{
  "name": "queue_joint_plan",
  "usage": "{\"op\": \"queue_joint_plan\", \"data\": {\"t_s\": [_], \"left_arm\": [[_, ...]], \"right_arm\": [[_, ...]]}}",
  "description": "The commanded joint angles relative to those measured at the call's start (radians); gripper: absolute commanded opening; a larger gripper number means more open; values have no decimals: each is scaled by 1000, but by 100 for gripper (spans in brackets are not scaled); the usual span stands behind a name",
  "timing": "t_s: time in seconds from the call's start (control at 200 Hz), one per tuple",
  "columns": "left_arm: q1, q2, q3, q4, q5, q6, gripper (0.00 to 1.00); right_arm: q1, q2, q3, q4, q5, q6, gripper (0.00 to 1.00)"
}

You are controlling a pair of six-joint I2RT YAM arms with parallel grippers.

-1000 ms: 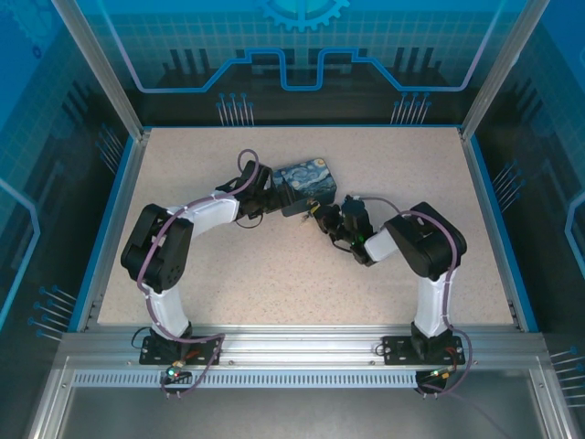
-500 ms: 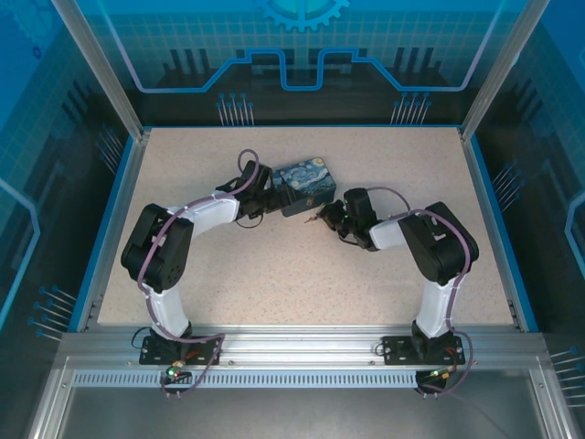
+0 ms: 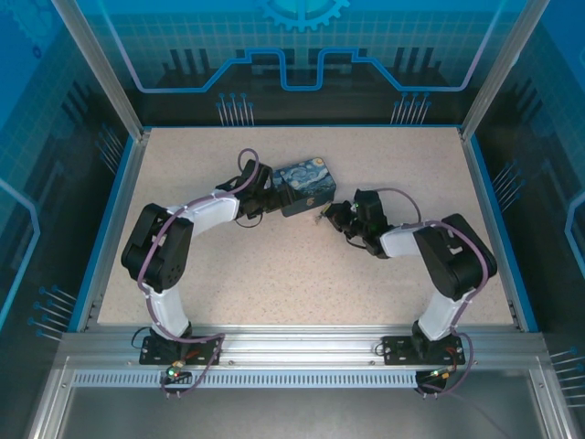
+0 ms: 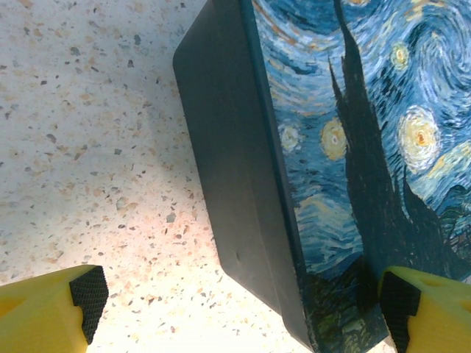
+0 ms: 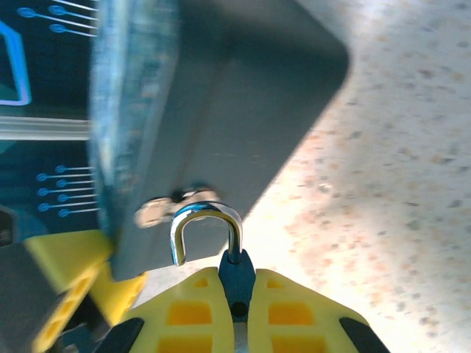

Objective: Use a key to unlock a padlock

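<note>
Right fingers [image 5: 195, 312] pressed together, pinching padlock [image 5: 235, 235] at its base, silver shackle arching just past fingertips against dark box [image 5: 243, 95] side, left fingers [image 4: 44, 312] spread wide astride swirl-printed box corner, speckled tabletop [image 4: 88, 147] beneath.

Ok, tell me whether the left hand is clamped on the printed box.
No, the left hand is open, one pad well clear of the box.

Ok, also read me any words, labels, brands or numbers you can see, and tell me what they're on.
No readable text anywhere.
Printed box: a swirling night-sky painting, no words.
Backdrop panels: circuit lines and a gear emblem, no lettering.
Padlock: its shackle shows no legible marking, and the right wrist view is blurred.
</note>
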Motion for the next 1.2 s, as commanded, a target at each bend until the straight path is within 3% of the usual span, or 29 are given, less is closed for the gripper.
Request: {"op": "queue_joint_plan", "data": {"t_s": [0.0, 0.62, 0.815, 1.191], "left_arm": [[4, 25, 5, -170, -39, 47, 98], [51, -243, 27, -271, -86, 81, 99], [53, -379, -59, -285, -77, 56, 99], [52, -604, -177, -325, -52, 28, 99]], "right_arm": [[-18, -78, -10, -83, -34, -60, 0], [-162, -467, -95, -559, -178, -334, 0], [-271, -464, -135, -624, -277, -410, 0], [-409, -439, -205, -637, -290, -456, 0]]}}
